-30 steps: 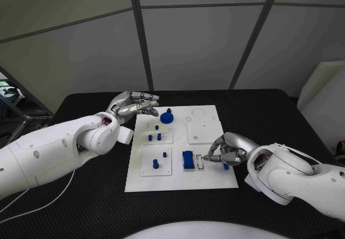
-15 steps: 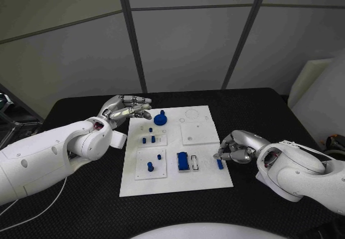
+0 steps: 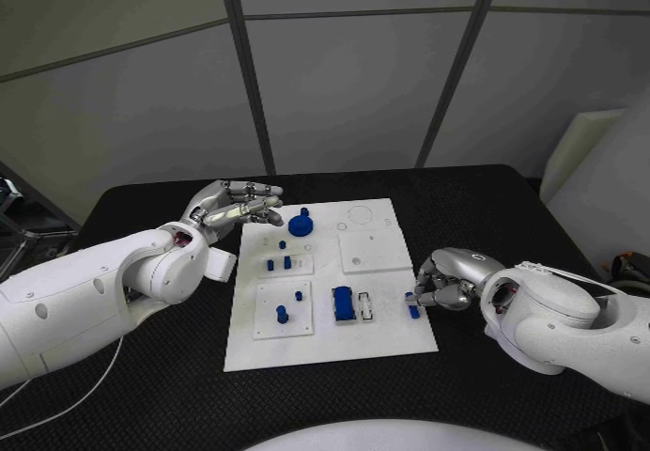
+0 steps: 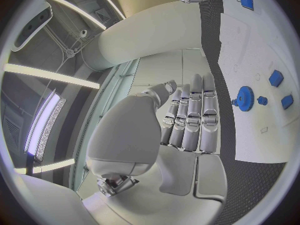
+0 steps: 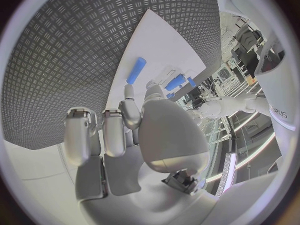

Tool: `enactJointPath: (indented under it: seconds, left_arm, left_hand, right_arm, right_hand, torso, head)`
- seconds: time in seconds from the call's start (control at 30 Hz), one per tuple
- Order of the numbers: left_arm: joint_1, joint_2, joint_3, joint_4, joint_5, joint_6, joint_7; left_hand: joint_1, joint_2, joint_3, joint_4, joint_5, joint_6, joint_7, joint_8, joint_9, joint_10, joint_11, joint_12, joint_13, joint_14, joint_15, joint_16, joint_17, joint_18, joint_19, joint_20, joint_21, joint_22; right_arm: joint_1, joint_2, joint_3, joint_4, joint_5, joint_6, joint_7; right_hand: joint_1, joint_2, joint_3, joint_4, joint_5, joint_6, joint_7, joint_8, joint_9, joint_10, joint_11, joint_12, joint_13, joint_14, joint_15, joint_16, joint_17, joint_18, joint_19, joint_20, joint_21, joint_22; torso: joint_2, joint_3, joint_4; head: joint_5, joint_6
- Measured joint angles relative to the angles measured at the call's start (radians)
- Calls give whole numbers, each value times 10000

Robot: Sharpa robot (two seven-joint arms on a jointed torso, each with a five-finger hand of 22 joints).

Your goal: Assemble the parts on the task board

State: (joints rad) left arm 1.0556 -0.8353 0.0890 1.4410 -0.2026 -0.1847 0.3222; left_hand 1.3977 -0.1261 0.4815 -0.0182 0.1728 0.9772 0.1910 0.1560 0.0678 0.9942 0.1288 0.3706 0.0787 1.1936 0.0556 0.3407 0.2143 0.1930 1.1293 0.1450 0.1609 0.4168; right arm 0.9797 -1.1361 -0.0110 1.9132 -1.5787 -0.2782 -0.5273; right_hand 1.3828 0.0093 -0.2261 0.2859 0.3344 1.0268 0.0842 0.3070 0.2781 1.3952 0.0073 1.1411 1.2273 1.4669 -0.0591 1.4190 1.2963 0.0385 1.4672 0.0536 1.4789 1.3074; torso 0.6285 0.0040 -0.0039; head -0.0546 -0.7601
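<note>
The white task board (image 3: 386, 343) lies in the middle of the black table (image 3: 502, 202), its long axis running away from the robot.

The right hand (image 3: 448, 279) sits just off the board's right edge, beside a short blue peg (image 3: 410, 303) that lies on the board near that edge. In the head view the curled fingers hide whatever is under the palm, and whether a fingertip touches the peg cannot be told. In the right wrist view the hand (image 5: 134, 130) has its fingers curled with nothing between them, and the peg (image 5: 136, 70) lies flat on the board beyond the fingertips, its near end right at one of them, its long axis roughly along the board's length.

The left hand (image 3: 241, 203) is near the board's far left corner, fingers straight and held close together, holding nothing. The left wrist view shows the same flat hand (image 4: 187, 120), with a blue gear (image 4: 244, 98) on the board beyond its fingertips, not touching them. In the head view the gear (image 3: 302, 224) stands just to the right of that hand.

Toward the robot from the gear are several small blue pegs (image 3: 278, 263) standing upright in a white plate; their exact shapes are too small to make out. Nearer still, a blue block (image 3: 344, 304) lies with its long axis along the board, left of the short peg.
</note>
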Motion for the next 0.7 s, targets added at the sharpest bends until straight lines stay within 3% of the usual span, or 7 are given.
enactJointPath:
  seconds: [0.47,0.7]
  left_arm:
    - [-28,12,0,-9,1,23,0]
    - [-31,-5,0,-6,1,29,0]
  left_hand:
    - [0,0,0,0,0,0,0,0,0,0,0,0,1,0,0,0,0,0,0,0,0,1]
    - [0,0,0,0,0,0,0,0,0,0,0,0,-13,0,0,0,0,0,0,0,0,-29]
  right_arm:
    - [-11,408,-4,-404,-410,495,-118]
    - [-18,563,-5,-549,-470,693,-142]
  right_hand:
    - [0,0,0,0,-1,-1,0,0,1,0,0,-1,-9,0,0,0,-22,1,0,0,0,0]
    - [0,0,-27,-28,-1,-1,0,0,19,0,0,-1,-12,0,0,0,-22,1,0,0,0,0]
  torso:
    - [3,2,17]
    - [6,-2,24]
  head:
    - [-39,-19]
    - [8,-57]
